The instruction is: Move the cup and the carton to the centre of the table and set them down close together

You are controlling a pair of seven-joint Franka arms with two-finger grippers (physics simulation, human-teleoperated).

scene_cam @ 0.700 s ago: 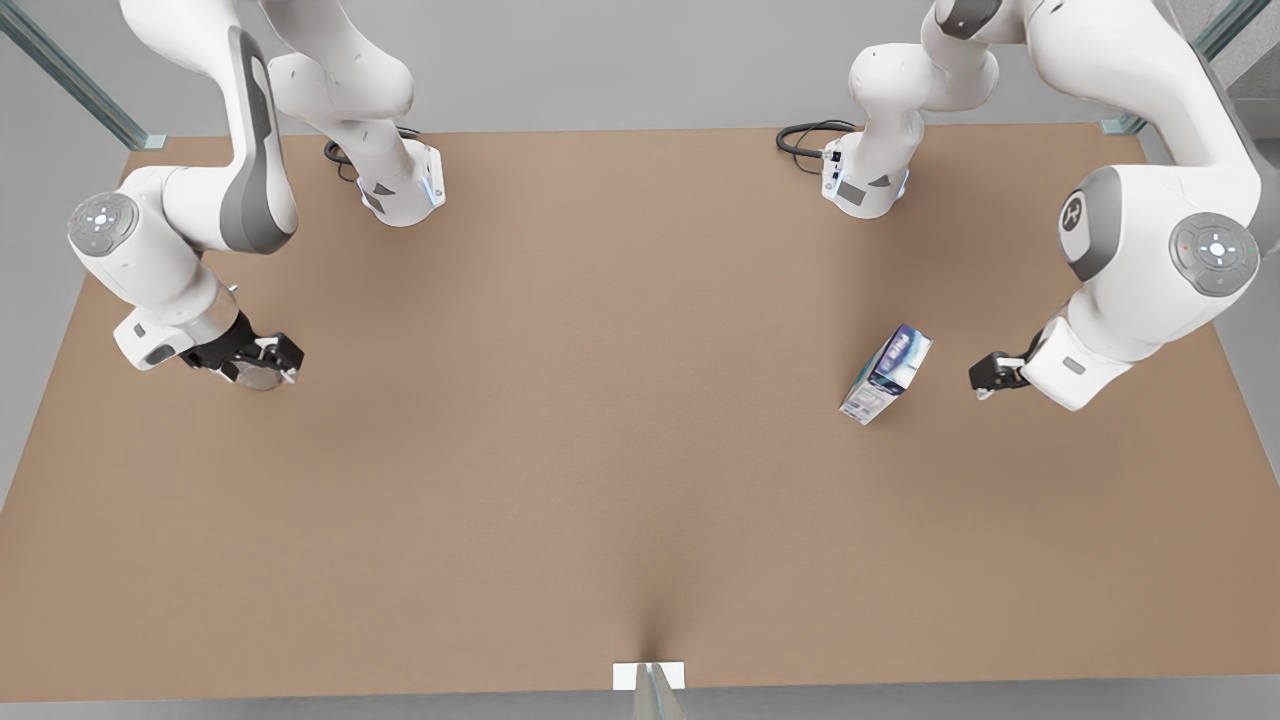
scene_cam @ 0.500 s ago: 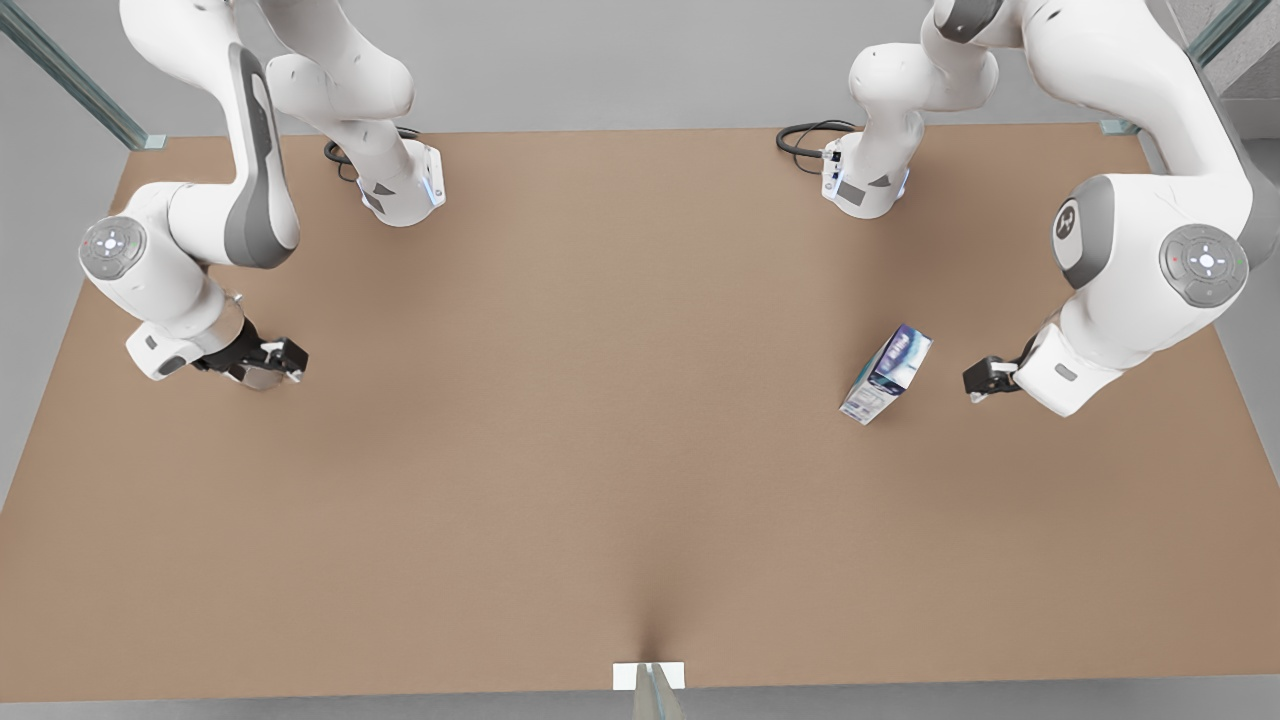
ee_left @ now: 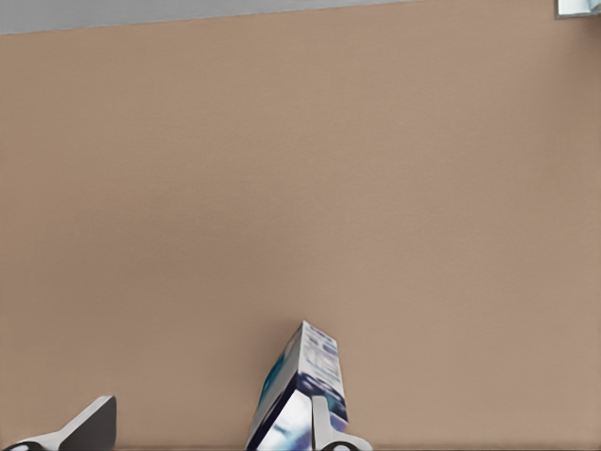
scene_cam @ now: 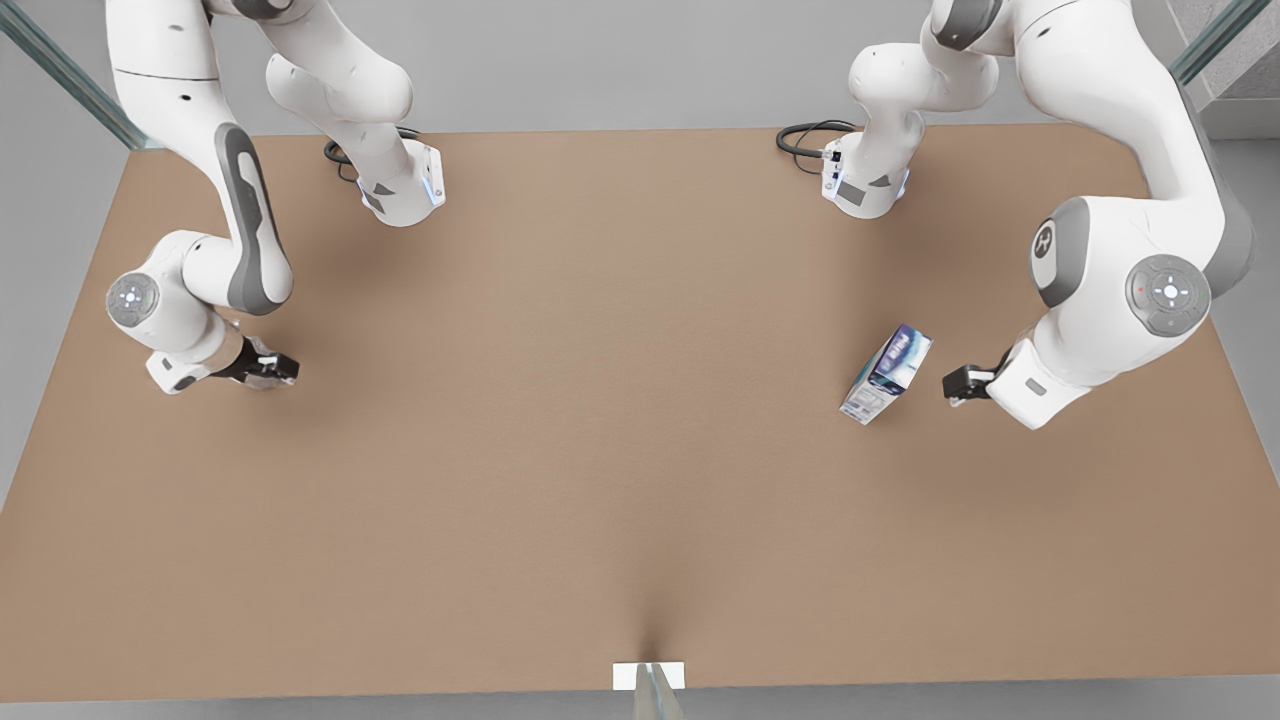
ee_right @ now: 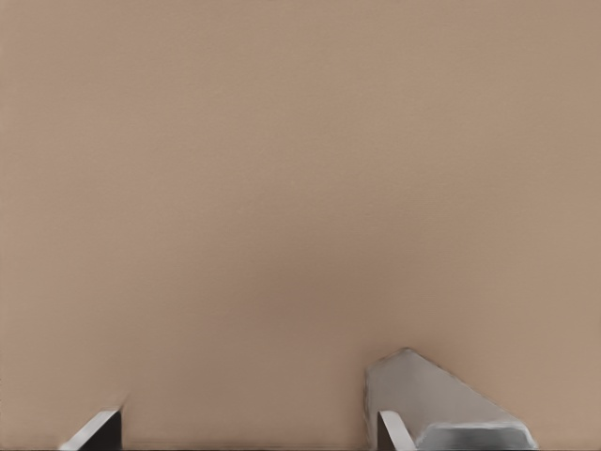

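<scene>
Near the table's [scene_cam: 640,480] edge on the front view's right, the left gripper [scene_cam: 952,384] is low and open. Its fingers [ee_left: 89,425] are spread wide. The carton [scene_cam: 888,373] is just in front of it, not held yet. It stands tipped over to one side, with its white end down, far from the middle of the table.

Near the edge on the front view's left, the right gripper [scene_cam: 272,368] is low too, and its fingers [ee_right: 94,430] are also spread wide. The cup [ee_right: 441,404] is right by one finger, more to the side than in the gap. It is not held.

I think this is the reaching step. Next, each gripper must get its thing between its fingers, then close.

I cannot see inside the cup. The carton looks closed.
</scene>
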